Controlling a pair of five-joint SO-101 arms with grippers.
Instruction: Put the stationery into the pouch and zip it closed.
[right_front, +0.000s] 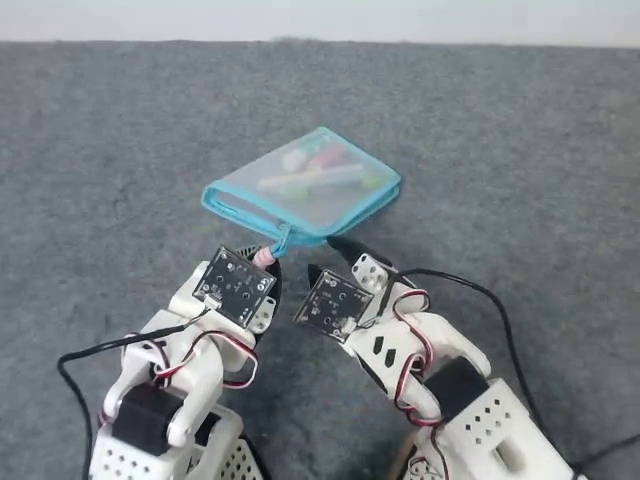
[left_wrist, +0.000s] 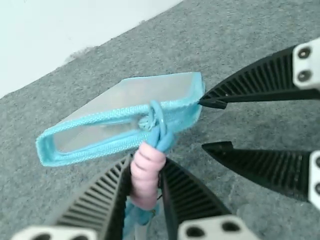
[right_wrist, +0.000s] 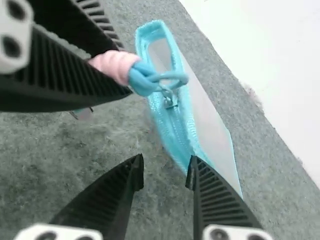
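A clear pouch (right_front: 305, 185) with a blue zip edge lies on the grey carpet, holding several coloured stationery items (right_front: 318, 168). My left gripper (right_front: 265, 258) is at the pouch's near edge, shut on the pink pull tab (left_wrist: 146, 172) tied by a blue loop to the zip slider (left_wrist: 148, 120). The zip looks closed from the slider to the near corner, and the mouth gapes on the other side of the slider. My right gripper (right_wrist: 165, 167) stands open at that near corner (right_wrist: 177, 150), one fingertip (left_wrist: 212, 103) touching the blue edge. The pink tab (right_wrist: 116, 65) also appears in the right wrist view.
Grey carpet (right_front: 120, 150) spreads all around the pouch, ending at a pale wall (right_front: 320, 18) at the back. Both arms' bodies and cables (right_front: 490, 300) crowd the near side.
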